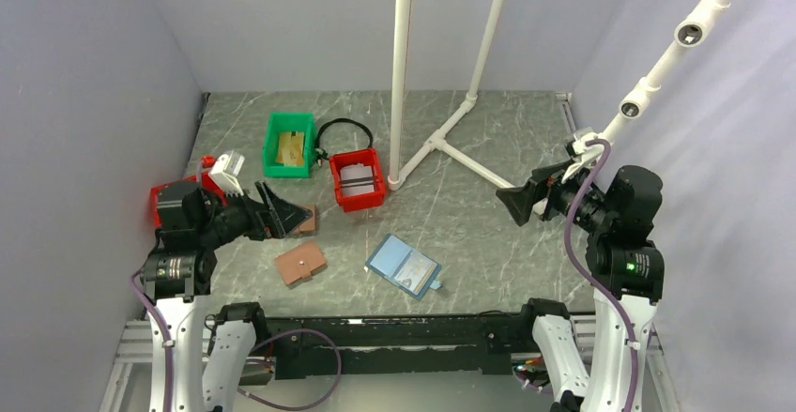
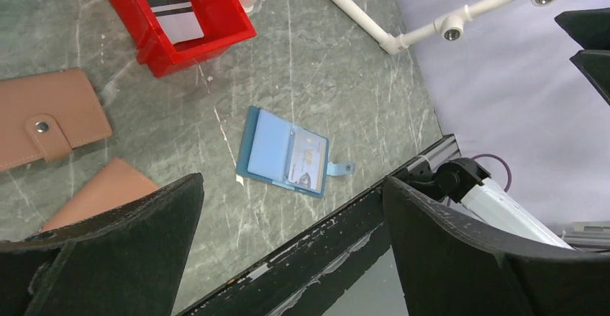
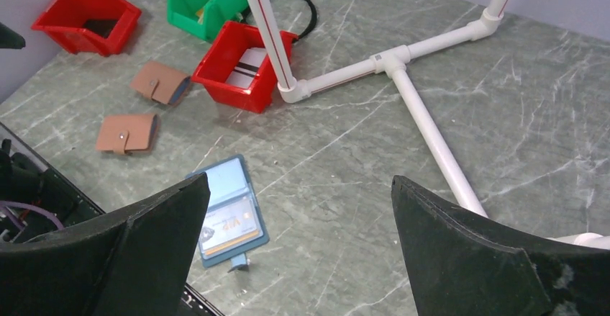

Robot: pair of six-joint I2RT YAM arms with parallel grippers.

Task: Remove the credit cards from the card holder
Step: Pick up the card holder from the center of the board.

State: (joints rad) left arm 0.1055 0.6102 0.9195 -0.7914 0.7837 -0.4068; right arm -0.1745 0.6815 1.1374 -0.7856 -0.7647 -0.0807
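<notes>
Two tools hang spread wide, gripping nothing: left tool [image 1: 286,207], right tool [image 1: 514,204]; the closed brown card holder [image 1: 300,263] lies at the left tool's six o'clock.

Only readable mark: gold lettering on the card [image 3: 229,224] in the open blue holder [image 3: 224,178], which looks like "VIP" in the right wrist view. The left wrist view shows the same card [image 2: 307,160] and holder [image 2: 267,143], but the lettering is too small to read. The top view is too coarse for any text.
</notes>
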